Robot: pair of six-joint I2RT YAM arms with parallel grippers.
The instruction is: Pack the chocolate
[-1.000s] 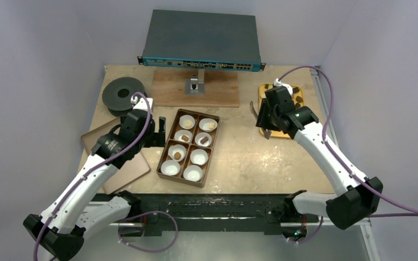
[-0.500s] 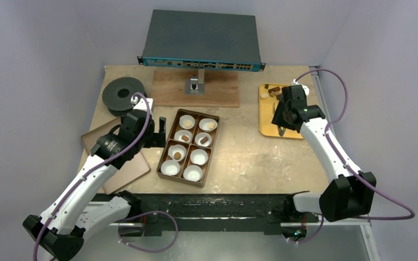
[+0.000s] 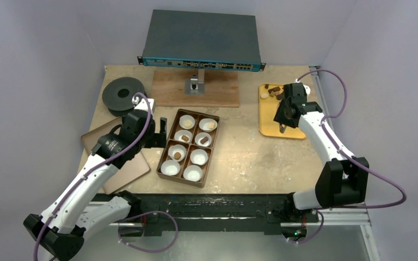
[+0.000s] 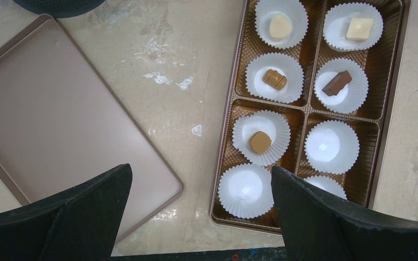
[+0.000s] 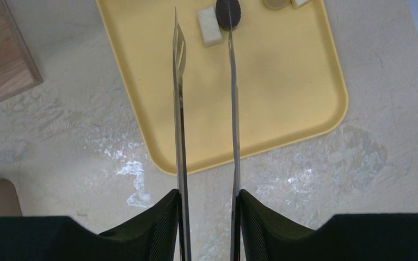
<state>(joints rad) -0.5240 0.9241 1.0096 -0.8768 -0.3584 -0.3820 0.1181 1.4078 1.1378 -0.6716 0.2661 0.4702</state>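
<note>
Tan tabletop [image 5: 65, 163]: yellow tray [image 5: 283, 92] holds chocolate [image 5: 209, 26]; right gripper [image 5: 208, 198] clamps tongs [image 5: 179, 119], tips parted; left gripper [image 4: 198, 179] wide, empty. I judge slick tips may flick a piece off-tray.

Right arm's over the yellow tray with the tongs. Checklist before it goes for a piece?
1. Grip: right gripper jaws clamp the metal tongs: ok.
2. Load: tongs empty, tips apart: ok.
3. Aim: cream-white block chocolate on yellow rectangular tray sits between the tips: ok.
4. Height of tips above tray: cannot tell.
5. Room: white fluted paper cups in brown four-compartment box, three empty: ok.
6. Other arm: left gripper open, empty: ok.
</note>
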